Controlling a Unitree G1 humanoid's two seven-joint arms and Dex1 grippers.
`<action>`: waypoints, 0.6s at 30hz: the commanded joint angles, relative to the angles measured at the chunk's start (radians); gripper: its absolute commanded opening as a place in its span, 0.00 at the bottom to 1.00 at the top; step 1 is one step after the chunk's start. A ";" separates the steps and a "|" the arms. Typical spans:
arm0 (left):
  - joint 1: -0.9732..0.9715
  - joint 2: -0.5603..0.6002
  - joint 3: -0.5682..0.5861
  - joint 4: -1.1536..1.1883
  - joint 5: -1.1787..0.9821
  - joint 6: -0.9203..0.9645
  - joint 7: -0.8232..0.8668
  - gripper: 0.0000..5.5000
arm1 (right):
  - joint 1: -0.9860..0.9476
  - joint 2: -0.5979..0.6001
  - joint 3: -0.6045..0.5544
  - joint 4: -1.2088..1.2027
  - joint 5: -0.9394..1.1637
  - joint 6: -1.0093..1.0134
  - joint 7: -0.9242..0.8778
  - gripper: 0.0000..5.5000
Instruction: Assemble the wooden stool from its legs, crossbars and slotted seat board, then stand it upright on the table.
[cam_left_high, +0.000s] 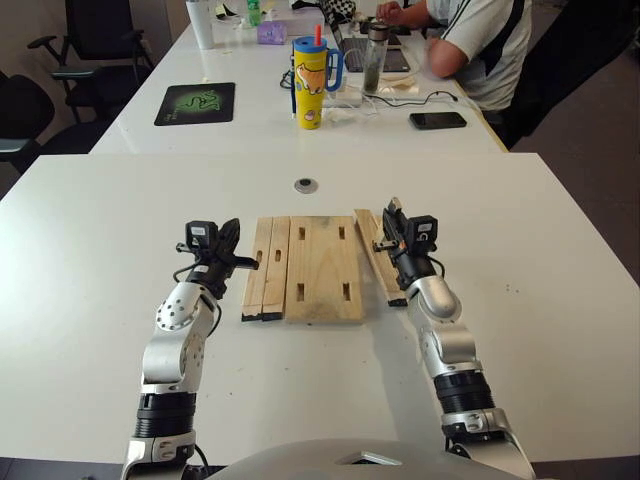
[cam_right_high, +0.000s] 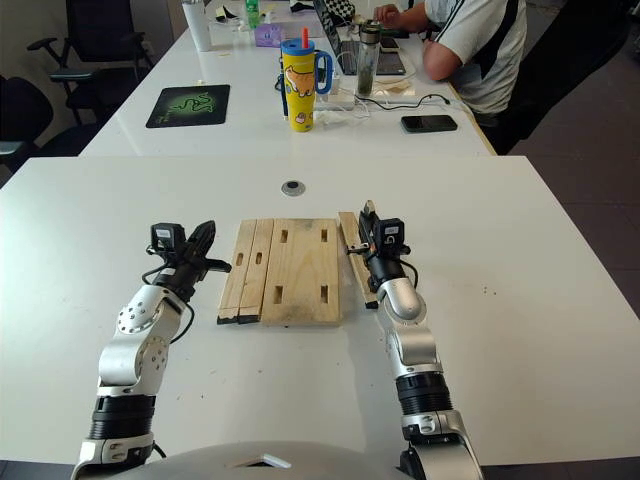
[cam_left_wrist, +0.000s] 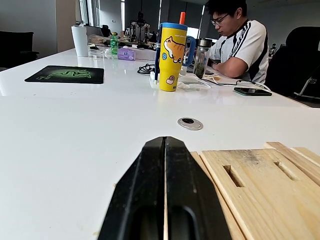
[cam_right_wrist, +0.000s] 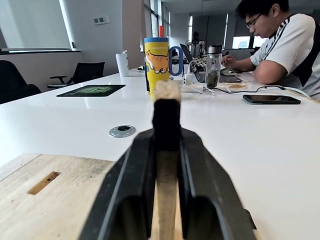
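While the slotted seat board (cam_left_high: 325, 268) is lying flat on the white table (cam_left_high: 100, 220), the right gripper (cam_left_high: 392, 232) is pinching a wooden bar (cam_left_high: 376, 255) beside it, and the left gripper (cam_left_high: 232, 240) is sitting closed tight, empty, near two wooden slats (cam_left_high: 265, 270).

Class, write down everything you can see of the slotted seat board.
The seat board is a pale rectangular wooden panel with four short slots, two near each end. It lies flat on the white table. Two narrow planks lie against its left edge, a wooden strip beside its right.
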 joint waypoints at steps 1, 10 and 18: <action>-0.003 0.004 -0.005 -0.008 0.014 0.004 -0.003 0.00 | 0.068 -0.012 -0.002 0.066 -0.026 0.026 0.009 0.07; -0.004 0.005 -0.005 -0.002 0.024 -0.007 -0.007 0.00 | -0.044 0.002 0.001 -0.123 -0.069 0.055 -0.033 0.23; -0.005 -0.003 -0.007 0.001 0.032 -0.017 -0.003 0.00 | -0.286 -0.013 -0.051 -0.244 -0.065 0.174 -0.073 0.23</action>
